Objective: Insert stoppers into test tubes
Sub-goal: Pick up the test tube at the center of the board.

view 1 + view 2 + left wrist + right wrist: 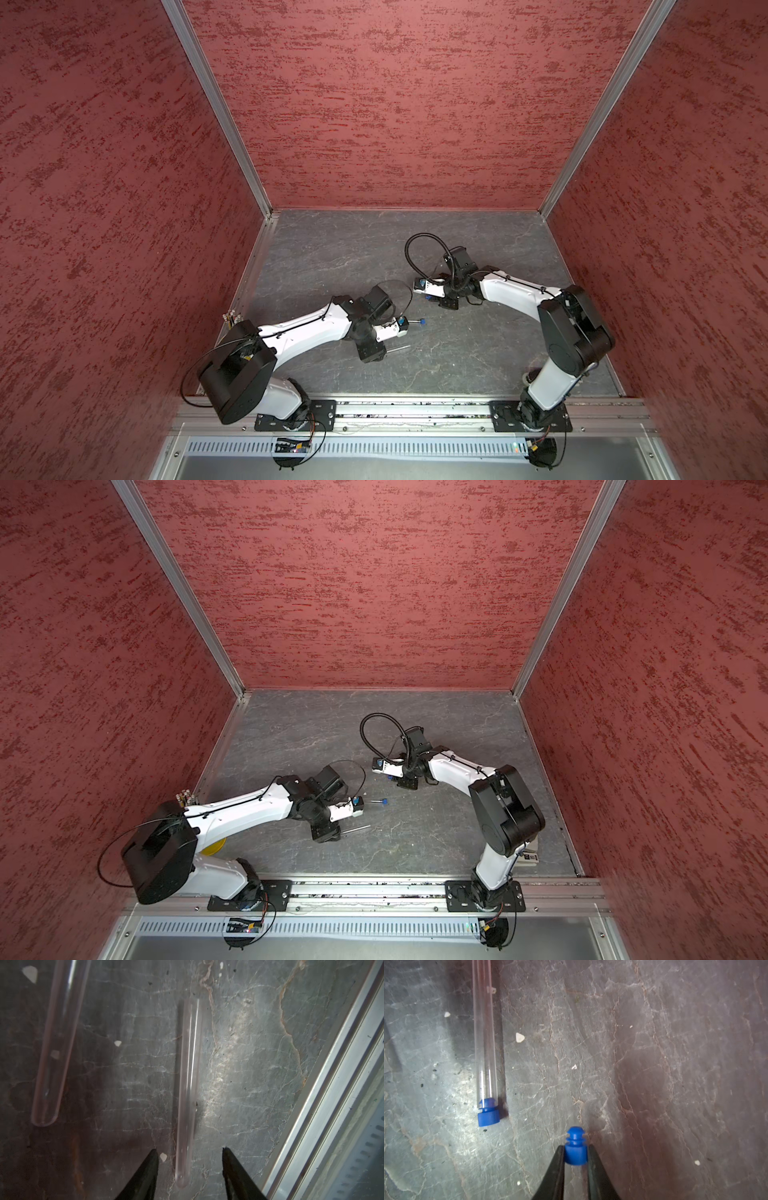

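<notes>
Two clear test tubes lie on the grey slate table [332,257]. One test tube [484,1043] has a blue stopper [488,1114] in its mouth; both top views show that stopper [421,321] [385,800]. The other test tube [188,1093] [399,348] lies bare. Its rounded end sits between the fingers of my left gripper [190,1152] [383,353], which is open and not touching it. My right gripper [575,1154] [430,297] is shut on a second blue stopper [575,1147], plug end pointing forward, just above the table and to the right of the stoppered tube.
Small white specks [520,1037] are scattered on the slate. A bundle of dark sticks [232,318] stands at the left edge, with a yellow holder [214,845] under the left arm. An aluminium rail [415,409] runs along the front. Red walls enclose the table.
</notes>
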Available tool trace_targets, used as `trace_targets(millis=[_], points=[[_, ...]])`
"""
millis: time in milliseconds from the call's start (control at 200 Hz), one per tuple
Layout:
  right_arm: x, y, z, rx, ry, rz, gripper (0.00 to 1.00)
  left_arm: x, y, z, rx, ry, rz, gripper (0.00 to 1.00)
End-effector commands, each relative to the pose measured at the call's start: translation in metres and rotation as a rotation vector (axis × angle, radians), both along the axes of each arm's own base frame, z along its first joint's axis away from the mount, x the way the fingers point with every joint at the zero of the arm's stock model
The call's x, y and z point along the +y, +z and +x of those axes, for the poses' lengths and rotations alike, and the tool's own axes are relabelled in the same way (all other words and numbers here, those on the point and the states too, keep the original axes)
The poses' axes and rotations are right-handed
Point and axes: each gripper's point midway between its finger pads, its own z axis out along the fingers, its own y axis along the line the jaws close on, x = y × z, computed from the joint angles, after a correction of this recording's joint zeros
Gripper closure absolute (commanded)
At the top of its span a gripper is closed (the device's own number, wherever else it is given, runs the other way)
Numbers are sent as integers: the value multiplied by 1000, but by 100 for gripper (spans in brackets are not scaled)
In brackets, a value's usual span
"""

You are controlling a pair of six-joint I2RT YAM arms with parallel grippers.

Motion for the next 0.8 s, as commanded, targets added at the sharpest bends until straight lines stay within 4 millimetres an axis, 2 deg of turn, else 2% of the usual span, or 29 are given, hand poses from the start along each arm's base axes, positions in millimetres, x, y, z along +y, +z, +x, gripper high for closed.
trace_targets(millis=[0, 311, 796], points=[[-6, 7, 1, -21, -17, 2, 78, -17, 8, 10, -45, 0, -49, 49], [-13, 4, 1, -15, -30, -7, 78, -16, -11, 11, -47, 0, 6, 52], [-14, 4, 2, -14, -37, -6, 78, -14, -20, 7, -82, -11, 64, 57]])
